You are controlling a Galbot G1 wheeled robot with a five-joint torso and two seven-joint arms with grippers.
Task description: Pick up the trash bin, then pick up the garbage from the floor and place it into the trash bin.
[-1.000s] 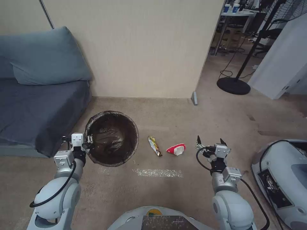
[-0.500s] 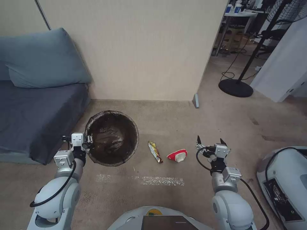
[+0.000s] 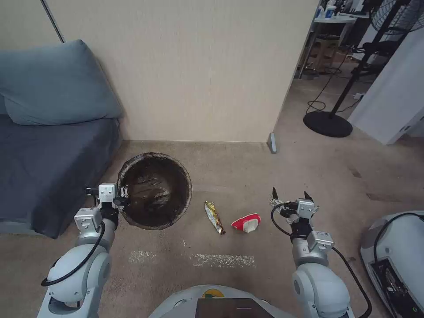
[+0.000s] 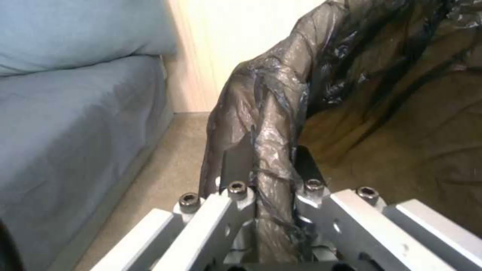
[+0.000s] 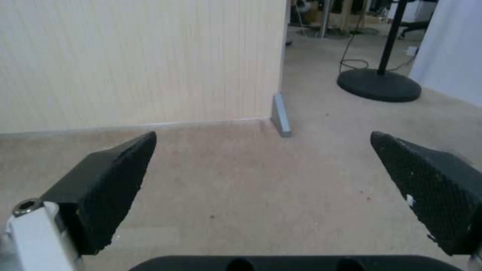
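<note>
The trash bin [image 3: 154, 190], round and lined with a dark brown bag, hangs off the floor at centre left. My left gripper [image 3: 122, 197] is shut on its near-left rim; the left wrist view has the bag-covered rim [image 4: 271, 124] pinched between both fingers. Two pieces of garbage lie on the carpet between the arms: a yellow snack wrapper [image 3: 213, 216] and a red-and-white crumpled packet [image 3: 246, 222]. My right gripper [image 3: 290, 195] stands open above the carpet, to the right of the packet, its black fingers [image 5: 108, 184] spread wide with nothing between them.
A grey-blue sofa [image 3: 39, 163] with a cushion [image 3: 57, 84] stands at the left. A beige wall [image 3: 194, 66] ends at a corner with a small grey block [image 3: 272, 142]. A black stand base [image 3: 327, 124] and cables lie beyond. A white machine [image 3: 397, 256] sits at the right.
The whole head view has shifted: wrapper, packet and floor mark sit lower and the sofa farther left, so the camera moved. Both grippers and the held bin keep their places in the picture.
</note>
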